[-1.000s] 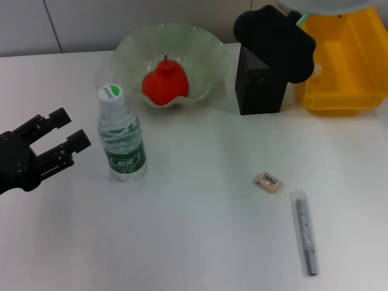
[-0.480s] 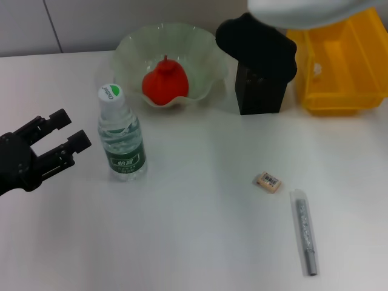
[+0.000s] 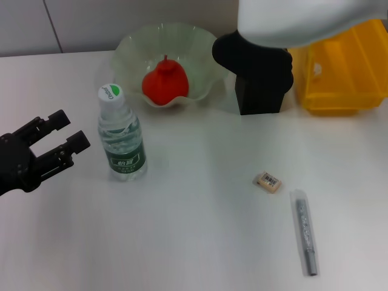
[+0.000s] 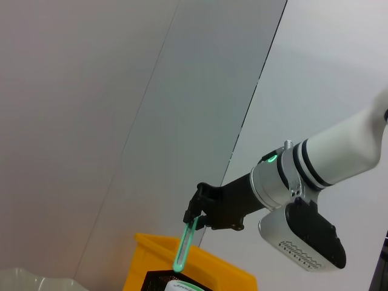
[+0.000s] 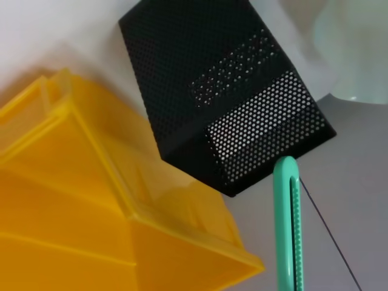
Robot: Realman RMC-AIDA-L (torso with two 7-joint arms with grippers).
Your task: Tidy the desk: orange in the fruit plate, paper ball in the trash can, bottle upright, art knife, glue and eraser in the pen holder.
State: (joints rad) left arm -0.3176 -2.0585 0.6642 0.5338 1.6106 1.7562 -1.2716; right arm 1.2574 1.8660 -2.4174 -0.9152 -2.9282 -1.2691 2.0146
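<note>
Head view. I log the left gripper [image 3: 63, 134] raised over the left edge of the white desk [image 3: 194, 242], its two black fingers spread apart and holding nothing, just beside the bottle [image 3: 121, 142]. The bottle stands upright, white cap on top, green label facing me. Behind it the pale green fruit plate [image 3: 130, 48] holds a red-orange fruit [image 3: 165, 82]. The black mesh pen holder [image 3: 260, 91] sits to the right of the plate, its top hidden by my right arm's black wrist. The yellow bin [image 3: 342, 73] stands just beside the pen holder, farther right. The eraser [image 3: 268, 181] lies on open desk well in front of the pen holder; the grey glue stick [image 3: 304, 233] lies near it, closer to me.

Left wrist view. I see the right gripper [image 4: 195, 219] in the distance, clamped on the green art knife [image 4: 183, 248], which hangs downward above the pen holder's rim [image 4: 159, 278] and the yellow bin.

Right wrist view. The art knife [image 5: 287, 224] shows close up, its tip pointing at the pen holder [image 5: 224, 97], which abuts the yellow bin [image 5: 91, 224]. This arm's own fingers do not show here.
</note>
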